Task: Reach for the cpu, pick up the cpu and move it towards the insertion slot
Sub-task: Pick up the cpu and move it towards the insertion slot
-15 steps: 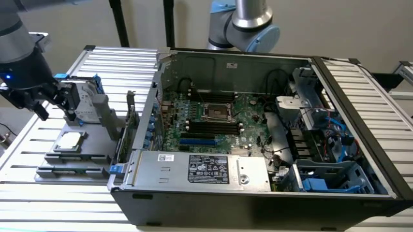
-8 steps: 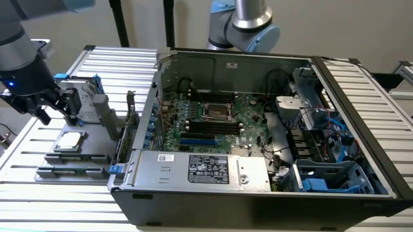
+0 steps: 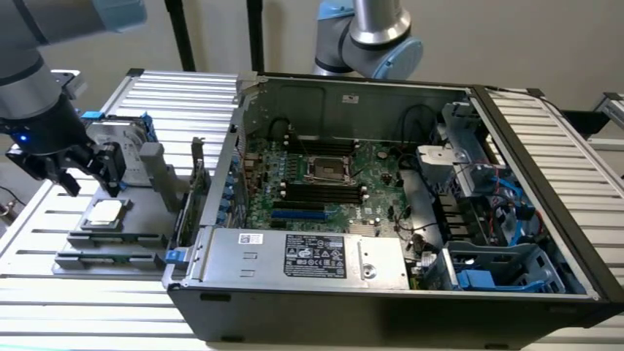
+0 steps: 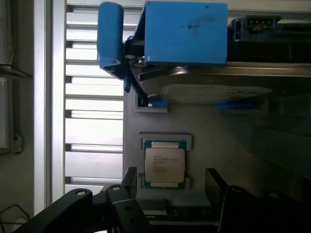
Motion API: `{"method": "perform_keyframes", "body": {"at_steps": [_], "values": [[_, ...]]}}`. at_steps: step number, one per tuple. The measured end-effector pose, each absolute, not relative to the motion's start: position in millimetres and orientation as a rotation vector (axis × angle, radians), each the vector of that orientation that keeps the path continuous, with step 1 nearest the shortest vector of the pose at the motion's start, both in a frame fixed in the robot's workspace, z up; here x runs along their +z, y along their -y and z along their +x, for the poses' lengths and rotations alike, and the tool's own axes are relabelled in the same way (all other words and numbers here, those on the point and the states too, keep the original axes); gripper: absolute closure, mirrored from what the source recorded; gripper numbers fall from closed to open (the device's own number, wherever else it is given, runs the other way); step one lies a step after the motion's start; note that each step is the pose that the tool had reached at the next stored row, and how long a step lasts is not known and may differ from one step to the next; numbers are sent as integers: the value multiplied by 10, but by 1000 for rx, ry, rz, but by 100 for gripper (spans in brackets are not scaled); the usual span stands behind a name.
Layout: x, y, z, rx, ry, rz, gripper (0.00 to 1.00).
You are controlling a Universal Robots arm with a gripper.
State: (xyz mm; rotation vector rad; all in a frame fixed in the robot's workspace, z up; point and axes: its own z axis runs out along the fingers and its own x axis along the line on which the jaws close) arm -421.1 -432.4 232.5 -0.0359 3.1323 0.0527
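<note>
Wrist view looks straight down past the two black fingers (image 4: 127, 182) of the gripper (image 4: 170, 174). They stand wide apart with nothing held between them. The cpu (image 4: 165, 163) lies below the gap, untouched, seated flat in a recess of the grey tray (image 4: 228, 145).

Seen from the exterior view, the gripper (image 3: 93, 181) hangs fingers-down just above the cpu (image 3: 105, 212), apart from it. The arm (image 3: 39, 95) enters from the upper corner at the exterior view's left, its last segment near vertical and its wrist aimed at the tray (image 3: 142, 219). Just beside the gripper stands the hard drive (image 3: 122, 139) in its blue-trimmed bracket. The tray rests on a slatted metal table (image 3: 39, 278).

Right beside the tray, toward the exterior view's right, is the open computer case (image 3: 410, 292). The insertion slot (image 3: 325, 170) sits in the green board inside it, near the long black memory slots (image 3: 322, 194).
</note>
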Motion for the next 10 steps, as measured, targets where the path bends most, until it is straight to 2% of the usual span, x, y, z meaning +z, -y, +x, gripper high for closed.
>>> {"method": "perform_keyframes", "body": {"at_steps": [10], "values": [[2185,4331,-4211,18,-3133,-36,33]]}}
